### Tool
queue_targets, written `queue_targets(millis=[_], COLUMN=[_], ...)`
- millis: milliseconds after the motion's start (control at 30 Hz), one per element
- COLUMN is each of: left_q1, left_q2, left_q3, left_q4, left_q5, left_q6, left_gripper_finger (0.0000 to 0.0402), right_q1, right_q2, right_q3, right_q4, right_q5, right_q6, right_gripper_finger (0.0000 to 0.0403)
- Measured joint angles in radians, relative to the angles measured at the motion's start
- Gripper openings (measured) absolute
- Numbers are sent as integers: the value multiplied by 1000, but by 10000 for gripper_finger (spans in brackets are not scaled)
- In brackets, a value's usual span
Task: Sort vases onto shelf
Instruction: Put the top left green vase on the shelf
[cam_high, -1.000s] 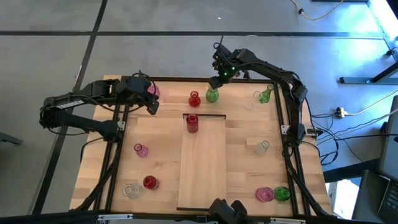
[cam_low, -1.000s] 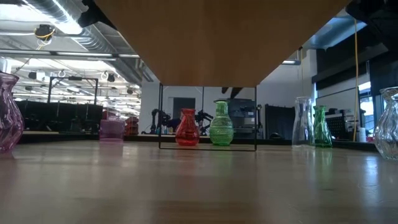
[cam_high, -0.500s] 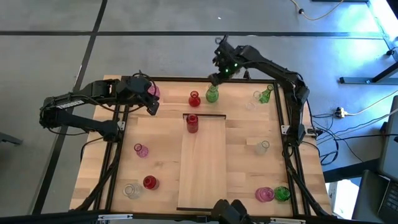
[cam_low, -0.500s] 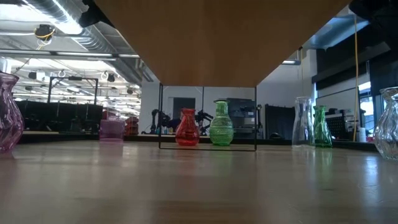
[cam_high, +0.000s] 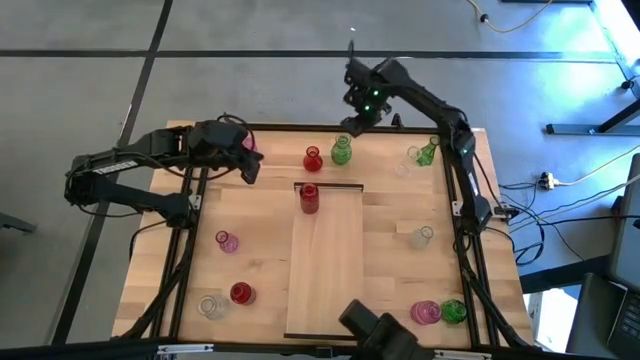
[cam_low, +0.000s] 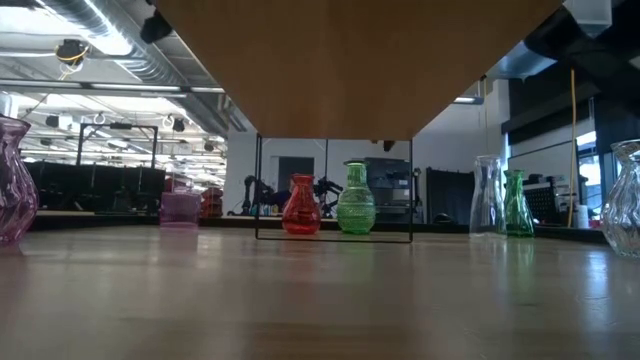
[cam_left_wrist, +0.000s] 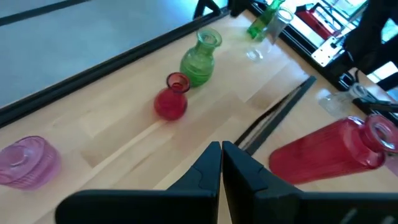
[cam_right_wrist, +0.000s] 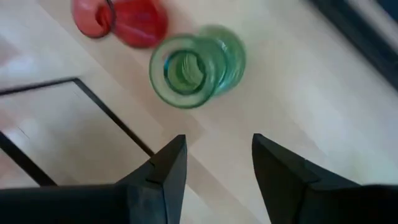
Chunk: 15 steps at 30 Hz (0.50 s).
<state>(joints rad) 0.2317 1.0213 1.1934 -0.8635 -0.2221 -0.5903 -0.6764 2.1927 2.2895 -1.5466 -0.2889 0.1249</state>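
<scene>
red vase (cam_low: 301, 206) beside green vase (cam_low: 355, 199) mid-table, pink vase (cam_low: 14, 180) at left edge, wooden underside overhead

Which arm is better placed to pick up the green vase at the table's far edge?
Right. The right tool hangs open just above the green vase, which shows in its wrist view. The left tool is shut, farther off near the far-left corner.

- Even, bright overhead light across the tabletop (cam_high: 260, 250) in the high view; shadows soft and short
- Bluish glare on the floor at the upper right corner
- Low view: ceiling lamps (cam_low: 100, 40) blown out, the wood in front blurred
- Right wrist view soft, the green vase (cam_right_wrist: 196, 65) smeared
- Left wrist view sharper, its far corner washed out
</scene>
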Motion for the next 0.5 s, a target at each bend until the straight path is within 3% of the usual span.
queue_targets(millis=[200,500], left_q1=[-1,-4], left_q2=[22,39], left_q3=[0,0], left_q4=[3,17], left_q5=[59,77], left_q6=[-1,-3], left_gripper_finger=[8,8], right_q1=[46,61], right_q2=[0,18], right_q3=[3,1], right_q4=[74,178], right_q5=[36,27], right_q6=[45,338], right_gripper_finger=[163,150])
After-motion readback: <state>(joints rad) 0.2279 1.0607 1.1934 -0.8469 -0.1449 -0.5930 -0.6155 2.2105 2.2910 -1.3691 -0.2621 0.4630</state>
